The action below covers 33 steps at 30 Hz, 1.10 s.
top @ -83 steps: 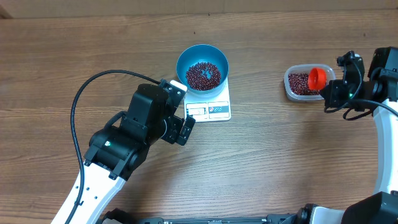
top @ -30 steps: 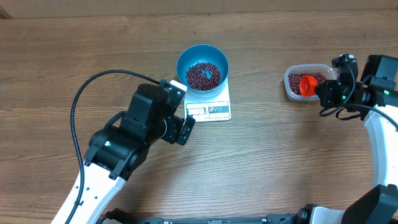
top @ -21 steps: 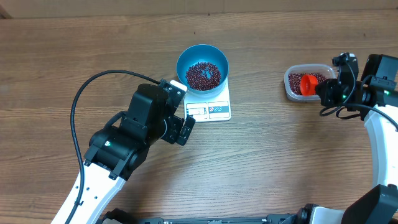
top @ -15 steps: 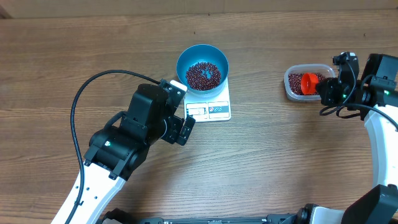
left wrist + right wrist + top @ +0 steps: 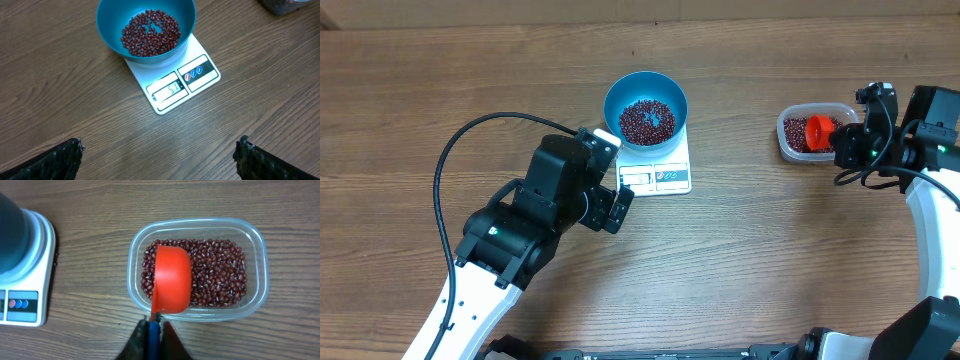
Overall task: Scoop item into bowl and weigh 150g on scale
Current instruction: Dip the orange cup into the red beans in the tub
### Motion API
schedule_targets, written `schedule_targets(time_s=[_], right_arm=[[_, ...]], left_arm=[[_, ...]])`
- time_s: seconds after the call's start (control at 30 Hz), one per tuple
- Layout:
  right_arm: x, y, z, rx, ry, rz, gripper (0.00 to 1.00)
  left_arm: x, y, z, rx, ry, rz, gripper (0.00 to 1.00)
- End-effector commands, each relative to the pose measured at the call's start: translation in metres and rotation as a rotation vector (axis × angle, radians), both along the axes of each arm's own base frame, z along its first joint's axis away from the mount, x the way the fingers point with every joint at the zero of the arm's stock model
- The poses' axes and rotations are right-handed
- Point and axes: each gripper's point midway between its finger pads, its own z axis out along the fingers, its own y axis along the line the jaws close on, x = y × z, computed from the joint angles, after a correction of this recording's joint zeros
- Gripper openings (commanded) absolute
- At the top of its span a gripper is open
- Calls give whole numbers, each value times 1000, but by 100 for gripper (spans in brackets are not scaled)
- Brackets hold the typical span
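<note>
Right end effector (image 5: 154, 330) pinched tight on the orange scoop (image 5: 171, 280), over the clear tub (image 5: 258, 255). Left end effector (image 5: 160, 160) gapes wide, empty. Beans (image 5: 150, 32) sit in the blue bowl (image 5: 107, 25) on the scale (image 5: 172, 92).

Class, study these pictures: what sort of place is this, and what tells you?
Probably a robotics test bench, not a kitchen: a wooden table, a white scale carrying a blue bowl of beans, and the right gripper holding an orange scoop over a clear tub of beans.
</note>
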Motion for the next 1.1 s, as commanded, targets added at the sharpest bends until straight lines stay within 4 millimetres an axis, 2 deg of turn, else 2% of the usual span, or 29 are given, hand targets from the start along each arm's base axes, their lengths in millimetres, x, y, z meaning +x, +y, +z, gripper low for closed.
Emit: schedule_targets(time_s=[0.0, 0.1, 0.33, 0.37, 0.4, 0.5, 0.53, 0.57, 0.6, 0.67, 0.7, 0.73, 0.93, 1.03, 1.07], right_arm=[[-1, 2, -2, 14, -1, 6, 11], [0, 2, -2, 13, -4, 6, 18], [0, 2, -2, 13, -4, 7, 18], [0, 2, -2, 13, -4, 7, 14], [0, 2, -2, 13, -5, 7, 4], [1, 2, -1, 11, -10, 7, 4], [2, 2, -1, 11, -11, 7, 18], [2, 2, -1, 15, -12, 9, 27], [2, 3, 0, 17, -13, 10, 4], [2, 3, -1, 17, -13, 10, 4], [2, 3, 0, 17, -13, 10, 8], [2, 3, 0, 17, -13, 10, 19], [2, 3, 0, 17, -13, 10, 21], [2, 3, 0, 16, -14, 10, 27], [2, 3, 0, 16, -16, 10, 24]], left_arm=[[1, -1, 9, -12, -23, -15, 99], [1, -1, 9, -12, -23, -15, 100], [1, -1, 9, -12, -23, -15, 100], [1, -1, 9, -12, -23, -15, 99], [1, -1, 9, -12, -23, -15, 99], [1, -1, 9, -12, -22, -15, 100], [1, -1, 9, -12, -23, -15, 100], [1, -1, 9, -12, -23, -15, 100], [1, -1, 9, -12, -23, -15, 99], [1, -1, 9, -12, -23, -15, 99], [1, -1, 9, -12, -23, -15, 100], [1, -1, 9, -12, -23, -15, 100], [1, -1, 9, -13, -23, -15, 100], [1, -1, 9, -12, -23, -15, 100], [1, -1, 9, -12, -23, -15, 99]])
